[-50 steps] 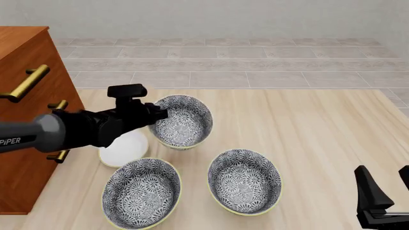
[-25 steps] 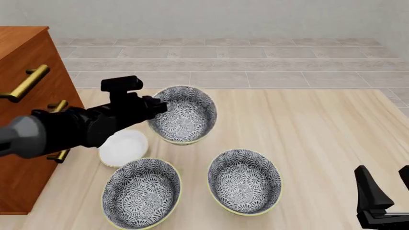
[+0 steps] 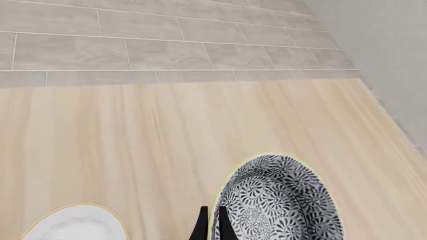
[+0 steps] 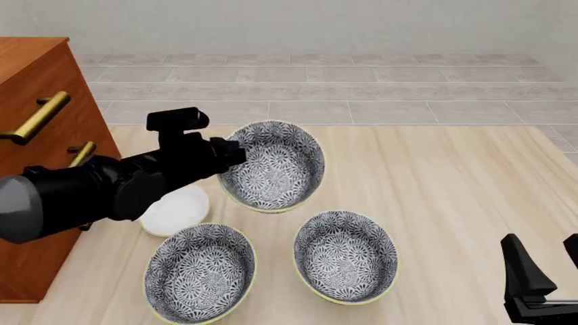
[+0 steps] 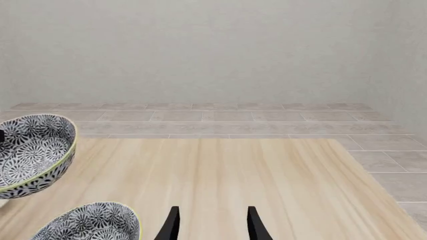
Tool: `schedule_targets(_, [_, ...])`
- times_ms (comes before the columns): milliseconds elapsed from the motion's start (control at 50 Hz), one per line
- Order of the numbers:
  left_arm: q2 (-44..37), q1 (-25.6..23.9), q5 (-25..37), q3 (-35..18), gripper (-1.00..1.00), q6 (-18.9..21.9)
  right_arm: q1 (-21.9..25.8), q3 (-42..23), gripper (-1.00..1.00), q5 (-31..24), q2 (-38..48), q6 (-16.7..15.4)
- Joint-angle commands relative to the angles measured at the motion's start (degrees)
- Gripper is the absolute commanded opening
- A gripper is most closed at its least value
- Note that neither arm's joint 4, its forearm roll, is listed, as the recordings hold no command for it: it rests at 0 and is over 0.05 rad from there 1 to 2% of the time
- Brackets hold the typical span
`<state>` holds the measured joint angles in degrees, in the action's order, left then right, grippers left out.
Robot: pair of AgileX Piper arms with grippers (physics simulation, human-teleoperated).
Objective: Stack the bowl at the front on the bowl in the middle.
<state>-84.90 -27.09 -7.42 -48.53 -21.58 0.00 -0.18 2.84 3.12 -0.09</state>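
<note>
My left gripper (image 4: 233, 154) is shut on the near-left rim of the bowl at the back (image 4: 271, 166), a flower-patterned bowl with a cream rim. It hangs tilted above the table. In the left wrist view the fingertips (image 3: 203, 229) pinch that bowl's rim (image 3: 280, 200). The bowl in the middle (image 4: 346, 256) stands on the table below and to the right of the held one, also seen in the right wrist view (image 5: 90, 222). My right gripper (image 4: 546, 261) rests open at the near right corner, holding nothing (image 5: 212, 225).
A third patterned bowl (image 4: 200, 271) sits at the near left. A small white plate (image 4: 176, 210) lies under my left arm. A wooden cabinet (image 4: 36, 135) with brass handles flanks the table's left side. Tiled floor lies beyond the far edge.
My left gripper has raised the held bowl off the table and carried it to the right. The white plate still shows. The right arm has stayed still.
</note>
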Motion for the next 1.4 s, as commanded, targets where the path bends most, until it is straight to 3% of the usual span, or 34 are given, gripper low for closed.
schedule_targets(20, [2.92,-2.47,0.33,1.28,-1.00,-0.69,-0.01,0.00,1.00,0.00,0.00,0.01])
schedule_targets(380, [4.62,-8.01,0.80,2.39,-1.00,-2.16,0.00,0.00,1.00,0.00,0.00,0.00])
schedule_targets(1400, [-1.39,-19.09,-3.23,3.11,-1.00,-3.72,-0.01,0.00,1.00,0.01,0.01,0.02])
